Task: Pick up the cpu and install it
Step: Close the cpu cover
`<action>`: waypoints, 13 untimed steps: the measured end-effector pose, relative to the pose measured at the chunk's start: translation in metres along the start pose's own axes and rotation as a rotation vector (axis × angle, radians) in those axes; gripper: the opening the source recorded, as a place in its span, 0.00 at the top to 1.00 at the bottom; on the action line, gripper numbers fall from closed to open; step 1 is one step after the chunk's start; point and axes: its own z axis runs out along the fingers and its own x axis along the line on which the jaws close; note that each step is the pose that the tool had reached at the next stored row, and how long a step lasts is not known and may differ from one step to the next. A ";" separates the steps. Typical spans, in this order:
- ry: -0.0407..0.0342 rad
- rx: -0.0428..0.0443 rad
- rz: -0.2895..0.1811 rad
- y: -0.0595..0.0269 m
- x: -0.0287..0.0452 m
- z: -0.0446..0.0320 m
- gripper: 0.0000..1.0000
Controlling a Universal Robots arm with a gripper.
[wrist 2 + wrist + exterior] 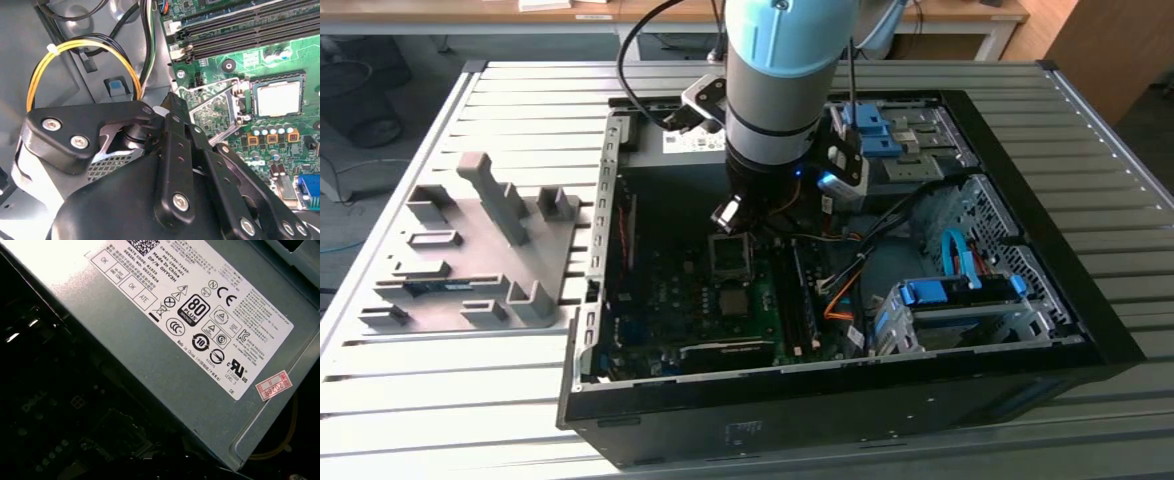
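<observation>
The cpu (277, 97), a small square chip with a silver-grey top, lies flat in the dark socket frame on the green motherboard (260, 60). Beside it the socket's metal load plate (212, 112) stands swung open. In the second wrist view my gripper (167, 107) with its black linkages is off to the side of the plate, apart from the cpu. In the exterior view my gripper (727, 215) hangs inside the open computer case (1067, 330), just above the socket (727, 252) and the far end of the board.
A big grey box with a white label (200, 335) lies close to the wrist. Yellow and black cables (85, 50) loop nearby. Memory slots (240, 30) run along the board. Blue drive cages (961, 290) are at the exterior view's right, a grey fixture tray (480, 260) at its left.
</observation>
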 end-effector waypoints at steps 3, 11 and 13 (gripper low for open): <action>-0.0002 -0.0021 -0.006 -0.0007 0.0008 -0.0007 0.90; -0.0032 -0.0088 -0.017 -0.0036 0.0038 -0.0034 0.90; -0.0053 -0.0112 -0.018 -0.0044 0.0047 -0.0044 0.90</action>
